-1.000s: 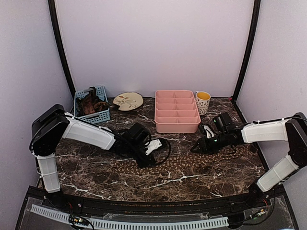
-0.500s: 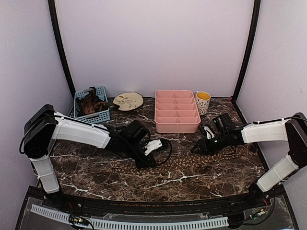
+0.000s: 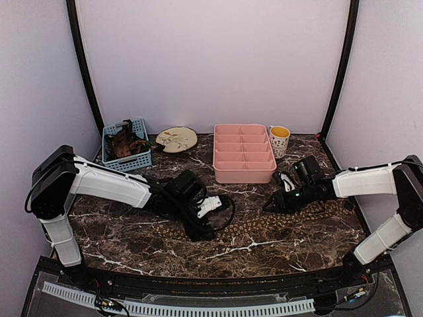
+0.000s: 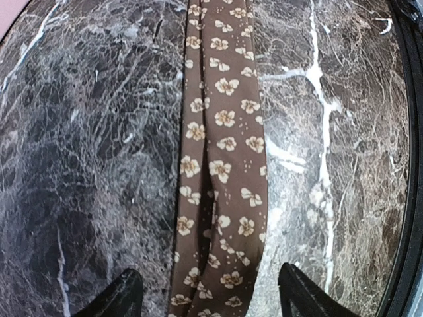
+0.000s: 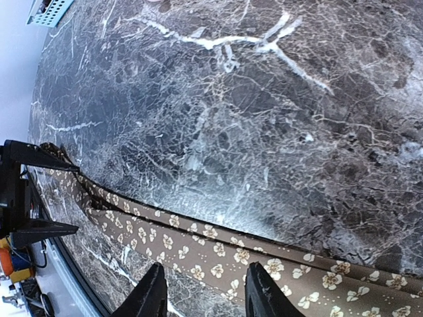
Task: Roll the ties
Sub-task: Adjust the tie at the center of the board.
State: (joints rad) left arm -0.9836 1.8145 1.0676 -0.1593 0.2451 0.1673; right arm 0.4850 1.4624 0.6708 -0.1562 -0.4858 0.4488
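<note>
One tie (image 3: 264, 221) lies stretched flat across the middle of the table (image 3: 132, 247), running from the left gripper (image 3: 201, 231) towards the right edge and passing under the right gripper (image 3: 269, 206). It is a long narrow strip of dark brown cloth printed with small tan flowers and tiny dots. In the left wrist view the tie (image 4: 225, 165) shows two lengthwise folds meeting along a middle seam, soft and slightly rumpled. In the right wrist view the tie (image 5: 218, 261) runs as overlapping bands that narrow towards its far end.

The table top is dark brown marble-patterned stone, glossy, with white veins. At the back stand a pink plastic tray (image 3: 243, 177) split into rectangular compartments, a blue slotted basket (image 3: 142, 160) with dark brown things in it, a round cream plate (image 3: 176, 139) and a speckled cup (image 3: 279, 142) with a yellow inside. A black cable (image 3: 228, 208) loops beside the left gripper.

The left gripper (image 4: 210, 294) is spread wide, its black pointed fingers (image 4: 125, 294) standing one on each side of the tie with bare marble between each tip and the cloth; it grips nothing. The right gripper (image 5: 206, 290) is also spread, its two tips low over the tie, which crosses just beyond them; whether they touch the cloth cannot be told, and nothing is pinched between them
</note>
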